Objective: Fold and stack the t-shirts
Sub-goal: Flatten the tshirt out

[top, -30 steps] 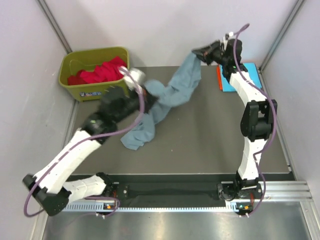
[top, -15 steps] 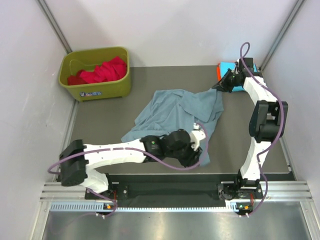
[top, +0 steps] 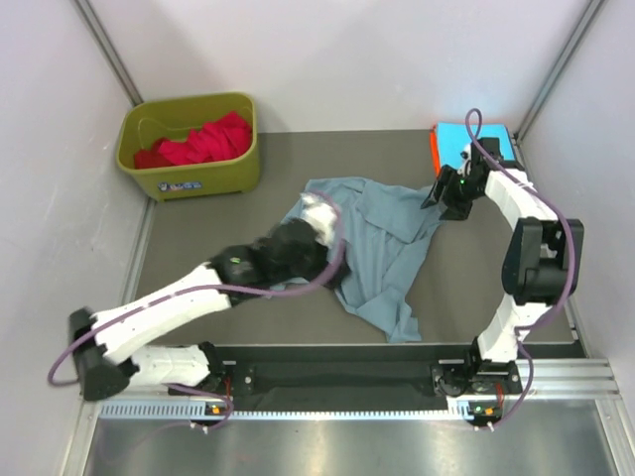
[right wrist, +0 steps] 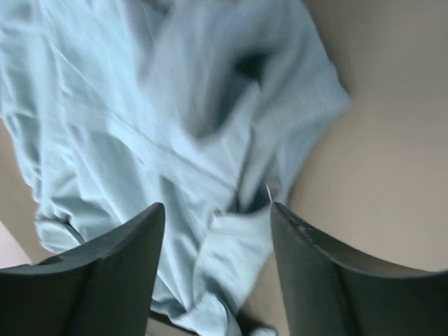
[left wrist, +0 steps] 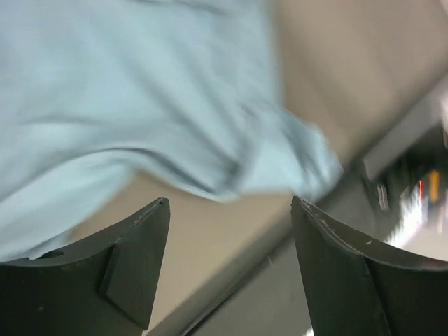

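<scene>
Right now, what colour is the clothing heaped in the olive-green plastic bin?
Red crumpled cotton clothing, best seen in top external view.

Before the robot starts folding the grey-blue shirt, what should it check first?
1. Left tool open and empty: ok.
2. Right tool open and empty: ok.
3. Grey-blue shirt spread flat: not ok, it is bunched and wrinkled.
4. Shirt wholly on the table: ok, though one corner lies near the front edge.
5. Sleeves and neck easy to find: cannot tell, both wrist views are blurred.
</scene>
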Controlling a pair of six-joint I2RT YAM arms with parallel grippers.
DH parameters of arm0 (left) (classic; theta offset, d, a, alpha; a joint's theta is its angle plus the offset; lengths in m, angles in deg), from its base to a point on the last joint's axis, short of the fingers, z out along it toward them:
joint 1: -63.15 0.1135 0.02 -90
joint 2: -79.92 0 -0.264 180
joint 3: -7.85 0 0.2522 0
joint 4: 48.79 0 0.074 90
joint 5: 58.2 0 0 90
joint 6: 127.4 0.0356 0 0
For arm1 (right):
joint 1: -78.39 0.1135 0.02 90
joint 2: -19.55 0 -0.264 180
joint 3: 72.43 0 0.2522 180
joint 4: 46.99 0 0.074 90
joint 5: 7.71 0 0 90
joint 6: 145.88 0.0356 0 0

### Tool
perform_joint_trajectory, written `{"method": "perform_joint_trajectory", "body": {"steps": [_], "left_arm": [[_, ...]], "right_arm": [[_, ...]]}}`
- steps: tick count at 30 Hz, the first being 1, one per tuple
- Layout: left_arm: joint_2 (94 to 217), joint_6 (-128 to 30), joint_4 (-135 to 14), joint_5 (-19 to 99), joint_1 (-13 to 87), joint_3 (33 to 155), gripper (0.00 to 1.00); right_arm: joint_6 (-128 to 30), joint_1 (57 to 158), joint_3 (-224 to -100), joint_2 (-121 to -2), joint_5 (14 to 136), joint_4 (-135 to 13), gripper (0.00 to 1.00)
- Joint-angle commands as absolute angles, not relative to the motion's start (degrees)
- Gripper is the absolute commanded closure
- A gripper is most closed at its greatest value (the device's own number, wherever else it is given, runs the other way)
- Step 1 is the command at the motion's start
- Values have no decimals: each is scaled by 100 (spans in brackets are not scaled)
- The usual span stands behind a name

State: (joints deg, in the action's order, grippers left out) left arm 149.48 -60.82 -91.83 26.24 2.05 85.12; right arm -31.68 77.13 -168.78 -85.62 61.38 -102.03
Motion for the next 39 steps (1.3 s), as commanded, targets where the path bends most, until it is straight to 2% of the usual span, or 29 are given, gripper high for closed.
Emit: {"method": "perform_joint_trajectory", "body": {"steps": [1, 3, 7, 9, 13, 14, 19, 22, 26, 28, 29, 30, 33, 35, 36, 39], "left_arm": [[14094, -7181, -9866, 1757, 1440, 8139, 26], [13812, -7491, -9946, 1712, 2232, 7824, 25], [13441, -7791, -9999, 2071, 3246, 7435, 11], [13511, -7730, -10043, 2659, 3824, 7382, 11], [14054, -7572, -10035, 3583, 4609, 7303, 12], [14178, -7563, -9991, 3767, 4758, 7268, 12], [15101, -7853, -9525, 4427, 5391, 7075, 18], [15453, -7696, -9253, 4542, 5638, 7083, 33], [15778, -7037, -9199, 4551, 5955, 7267, 36], [15998, -6598, -9514, 4246, 6043, 7408, 43], [16042, -6439, -9568, 4165, 6078, 7443, 55], [16077, -6246, -9595, 4077, 6139, 7444, 60], [16060, -6323, -9595, 4234, 6271, 7286, 67], [16034, -6577, -9612, 4313, 6445, 7137, 66], [15956, -6935, -9630, 4296, 6491, 7084, 58], [15674, -7903, -9709, 3954, 6553, 6890, 51]], "right_arm": [[-3504, 7733, -16600, -7811, 6549, -10346, 36], [-3610, 7733, -16399, -7531, 6733, -10487, 31], [-3690, 7733, -15915, -7011, 6752, -10557, 26], [-3725, 7733, -15539, -6635, 6603, -10557, 23], [-3708, 7795, -14720, -5913, 6059, -10364, 25], [-3664, 8091, -14579, -5825, 5814, -10312, 25], [-3365, 9241, -13710, -5394, 5530, -10171, 27], [-3277, 9692, -13471, -5305, 5732, -10074, 27], [-3198, 9922, -13181, -5165, 5732, -10012, 27], [-3242, 9931, -13154, -5068, 5715, -10039, 27], [-3250, 9922, -13163, -5042, 5706, -10065, 27], [-3285, 9922, -13154, -5007, 5706, -10091, 27], [-3321, 9922, -13102, -4945, 5697, -10135, 27], [-3321, 9922, -13023, -4919, 5706, -10109, 27], [-3295, 9922, -12996, -4918, 5706, -10083, 27], [-3251, 9922, -12908, -4866, 5671, -10056, 28]]}}
